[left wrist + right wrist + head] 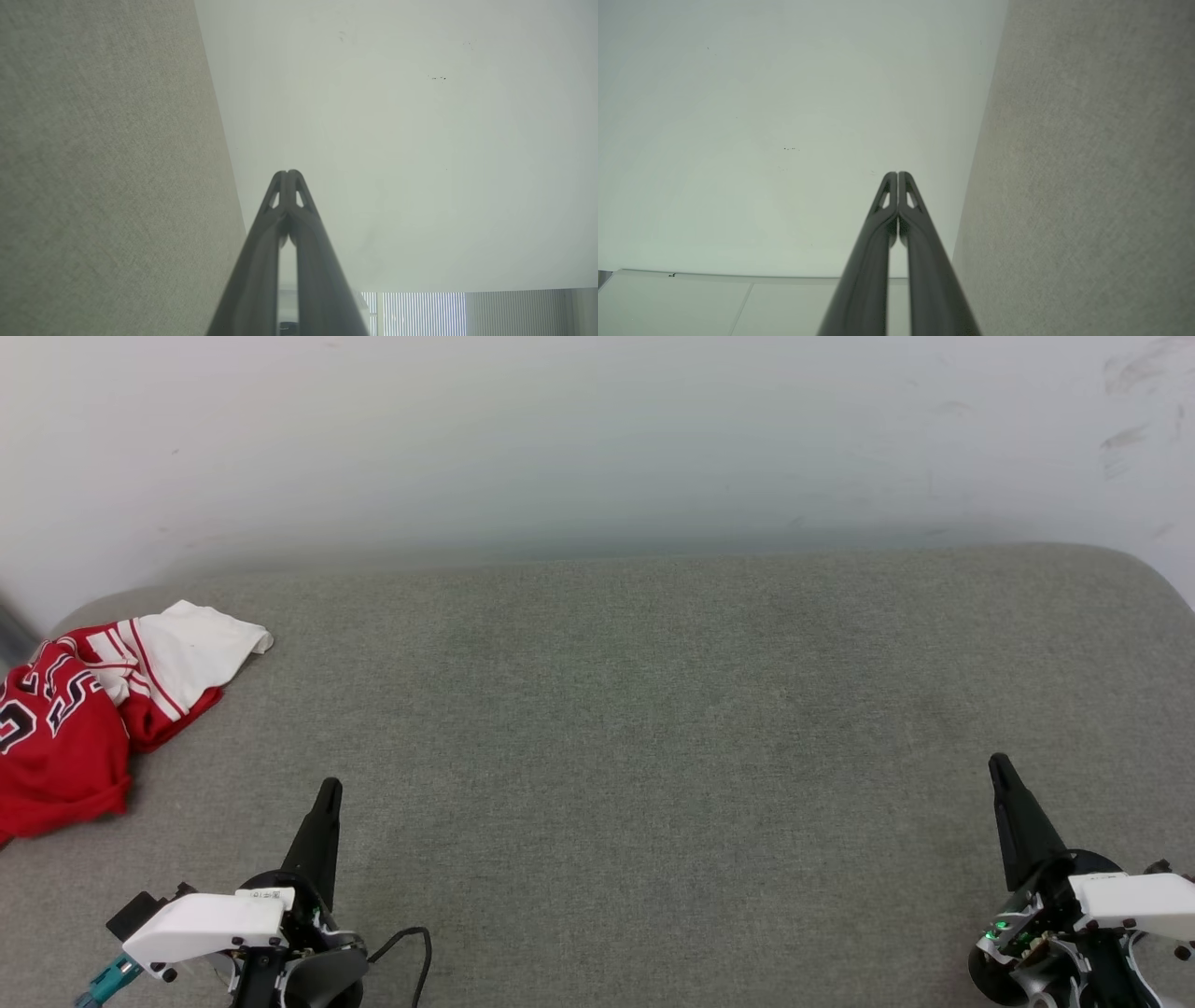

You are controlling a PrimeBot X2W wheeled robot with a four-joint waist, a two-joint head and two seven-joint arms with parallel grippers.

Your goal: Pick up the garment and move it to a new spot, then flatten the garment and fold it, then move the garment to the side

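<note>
Garment (65,728) is lying crumpled at the far left of the grey fabric surface (653,728), partly running off the head view's left side. The red body is bunching on the near side, with black-and-white outlined lettering showing on it. A white sleeve with red striped trim is draping over the top and pointing right, toward the middle of the surface. A pale wall (597,448) is rising behind the surface's far edge.

Left gripper (329,793) is sitting at lower left, nearer the robot than the garment and to its right, and is not touching it. Its fingers are pressing together into one dark point aimed up the view. In the left wrist view the two fingers (261,261) are meeting at the tips with nothing pinched between them. The grey fabric is running down that view's left side, and vertical slats (420,312) are showing at its lower right.

Right gripper (999,767) is sitting at lower right, well apart from the garment — most of the surface's width is lying between them. Its fingers (924,280) are also pressing together, tips touching and empty, with the fabric along the right wrist view's right side.

A black cable (415,952) is looping beside the left gripper's base — a small green light (997,926) is glowing at the right gripper's base.
</note>
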